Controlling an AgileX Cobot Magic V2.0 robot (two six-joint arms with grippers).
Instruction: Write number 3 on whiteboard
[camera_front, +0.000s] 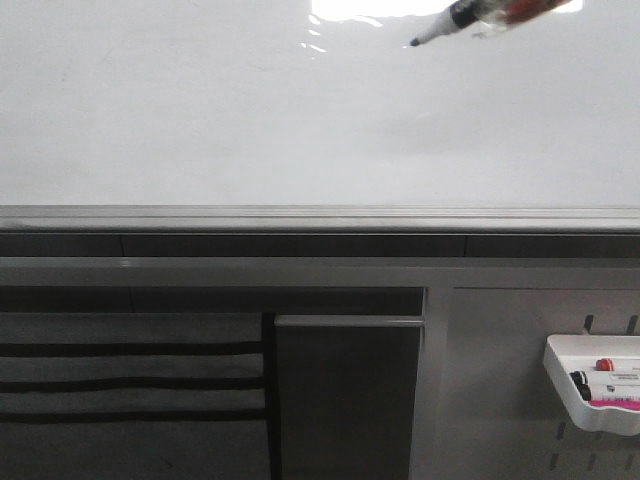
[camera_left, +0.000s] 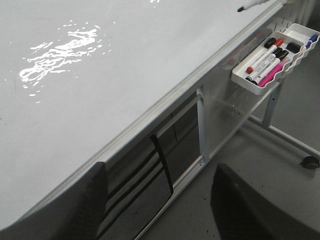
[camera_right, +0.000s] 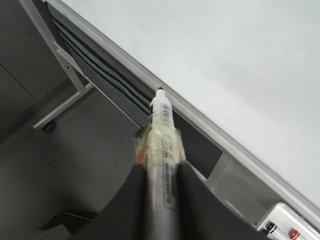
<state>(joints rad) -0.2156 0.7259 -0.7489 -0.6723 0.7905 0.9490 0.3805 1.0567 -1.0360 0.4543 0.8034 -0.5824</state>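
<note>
The whiteboard (camera_front: 250, 120) is a glossy white surface with glare, and the part that shows is blank. The number 3 is not written yet. A black-tipped marker (camera_front: 450, 22) reaches in from the upper right of the front view, its tip close to the board; whether it touches I cannot tell. My right gripper (camera_right: 160, 167) is shut on the marker (camera_right: 162, 130), whose barrel is wrapped in tape just ahead of the fingers. My left gripper (camera_left: 160, 172) stands open and holds nothing, held back in front of the whiteboard (camera_left: 100, 90).
A grey metal rail (camera_front: 320, 220) runs along the board's lower edge. A small white tray (camera_front: 590, 385) with several markers hangs at the lower right. A dark striped panel (camera_front: 130, 370) sits under the rail. A stand leg with a caster (camera_left: 310, 161) rests on the floor.
</note>
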